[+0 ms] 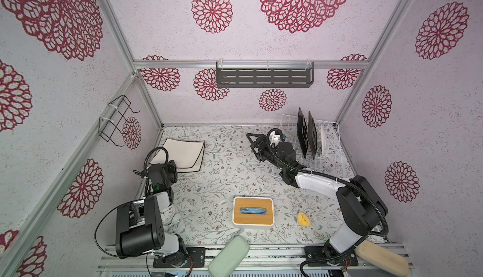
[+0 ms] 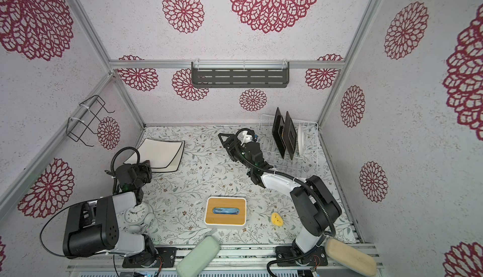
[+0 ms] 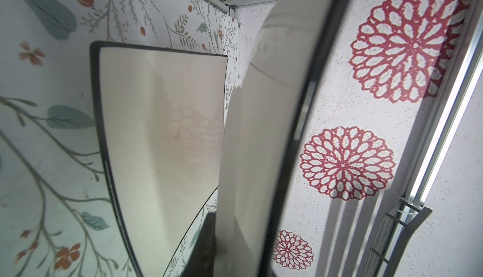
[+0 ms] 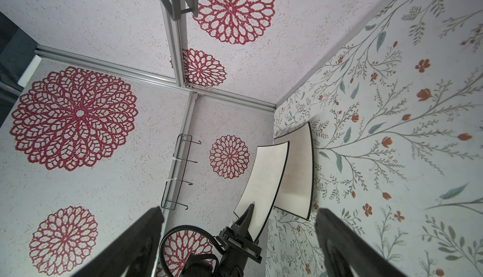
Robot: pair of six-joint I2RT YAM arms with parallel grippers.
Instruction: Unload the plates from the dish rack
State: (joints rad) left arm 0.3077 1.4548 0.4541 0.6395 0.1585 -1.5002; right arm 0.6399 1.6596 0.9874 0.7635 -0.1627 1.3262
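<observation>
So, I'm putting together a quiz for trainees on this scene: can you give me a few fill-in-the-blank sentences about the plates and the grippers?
Besides one round white plate, the dish rack holds ___ dark square plates. The left gripper is ___ on a cream square plate. The right gripper stands ___, holding nothing.
Missing words: two, shut, open.
</observation>
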